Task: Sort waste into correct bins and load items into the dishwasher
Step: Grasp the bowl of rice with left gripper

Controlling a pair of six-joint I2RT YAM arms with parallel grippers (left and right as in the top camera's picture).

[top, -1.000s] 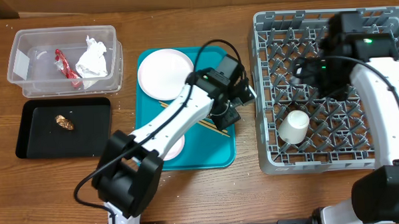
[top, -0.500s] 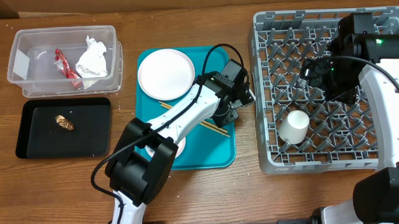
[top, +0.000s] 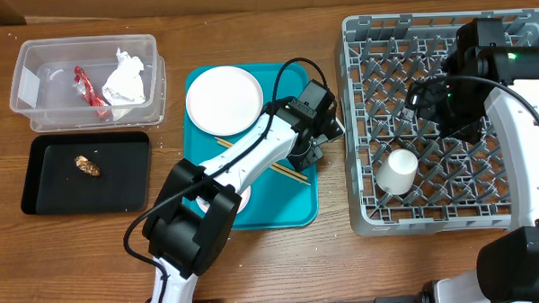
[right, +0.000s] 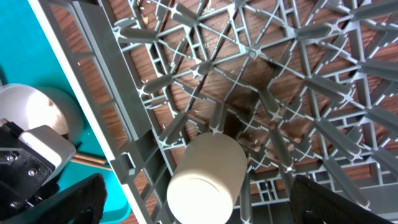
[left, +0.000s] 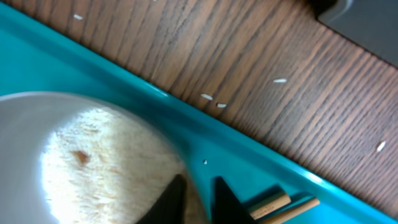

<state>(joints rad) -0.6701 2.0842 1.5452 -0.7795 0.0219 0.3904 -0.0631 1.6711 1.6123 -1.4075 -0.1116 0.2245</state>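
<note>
My left gripper [top: 311,152] is low at the right edge of the teal tray [top: 294,209]. In the left wrist view its fingers [left: 200,200] straddle the rim of a white bowl [left: 93,162] with rice residue, one finger inside and one outside, closing on it. The wooden chopsticks [left: 283,205] lie beside it, also in the overhead view [top: 288,173]. My right gripper [top: 430,105] is open above the grey dish rack [top: 358,121], over the small white cup [right: 205,168] standing upside down. A white plate [top: 223,99] sits on the teal tray.
The clear tub [top: 33,79] holds the red wrapper [top: 89,88] and the white napkin [top: 126,78]. The black tray [top: 46,191] holds the brown scrap [top: 87,165]. Loose rice grains [left: 206,96] lie on the wood beside the teal tray. Another pale dish [top: 240,199] is partly hidden under my left arm.
Over the last second my left arm lowered and settled at the tray's right edge. My right arm moved a little right over the rack. Only my left gripper's fingers moved, closing, in the last half second.
</note>
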